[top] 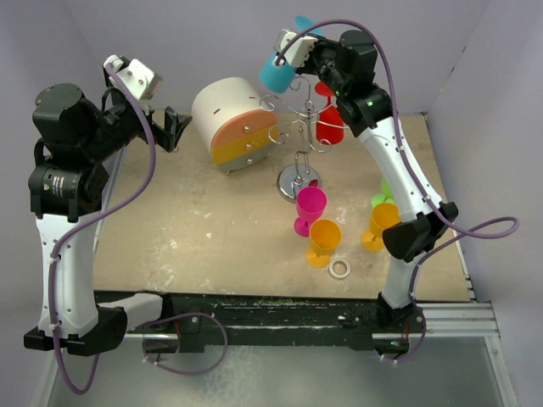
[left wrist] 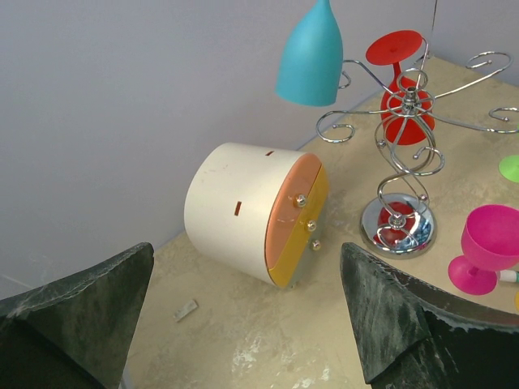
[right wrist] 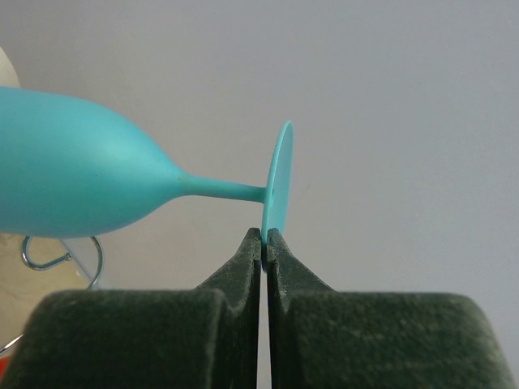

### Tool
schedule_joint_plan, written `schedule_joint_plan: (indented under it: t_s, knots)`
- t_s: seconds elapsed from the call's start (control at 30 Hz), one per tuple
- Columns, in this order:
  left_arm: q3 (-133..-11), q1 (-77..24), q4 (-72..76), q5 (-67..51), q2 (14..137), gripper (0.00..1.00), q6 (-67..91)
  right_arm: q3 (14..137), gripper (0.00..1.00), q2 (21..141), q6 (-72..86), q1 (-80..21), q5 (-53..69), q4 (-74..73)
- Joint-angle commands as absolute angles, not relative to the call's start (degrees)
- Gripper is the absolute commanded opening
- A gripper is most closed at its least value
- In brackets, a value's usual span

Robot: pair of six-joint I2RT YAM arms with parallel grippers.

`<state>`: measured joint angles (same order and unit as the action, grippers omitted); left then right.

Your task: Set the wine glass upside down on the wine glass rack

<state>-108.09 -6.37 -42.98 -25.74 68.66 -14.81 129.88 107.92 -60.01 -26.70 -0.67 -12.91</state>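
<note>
A light blue wine glass [top: 276, 75] hangs bowl-down in the air, just above and left of the wine glass rack's curled arms. My right gripper [top: 304, 41] is shut on the rim of its foot; in the right wrist view the fingertips [right wrist: 265, 235] pinch the foot's edge and the glass [right wrist: 73, 174] stretches left. The silver wire wine glass rack [top: 299, 136] stands mid-table with a red glass [top: 329, 123] hung upside down on it. The left wrist view shows the blue glass [left wrist: 309, 61] beside the rack [left wrist: 405, 154]. My left gripper [top: 174, 127] is open and holds nothing.
A white-and-orange round drawer box [top: 233, 123] lies left of the rack. Upright pink [top: 309, 208] and orange [top: 323, 242] glasses stand in front of the rack's base. Another orange glass [top: 380, 225] and a green one [top: 382, 197] stand by the right arm. A white ring [top: 340, 269] lies nearby.
</note>
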Motion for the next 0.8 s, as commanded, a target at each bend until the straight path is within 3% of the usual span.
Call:
schedule_joint_plan:
  t_s: [0.0, 0.77]
  knots:
    - [-108.0, -5.8, -41.7, -27.0, 68.6, 0.99, -15.7, 130.0, 0.0, 108.6, -65.5, -27.1, 1.5, -9.4]
    - [-107.6, -5.8, -41.7, -27.4, 68.9, 0.99, -15.9, 130.4, 0.0, 110.1, -84.5, -27.1, 8.6, -22.8]
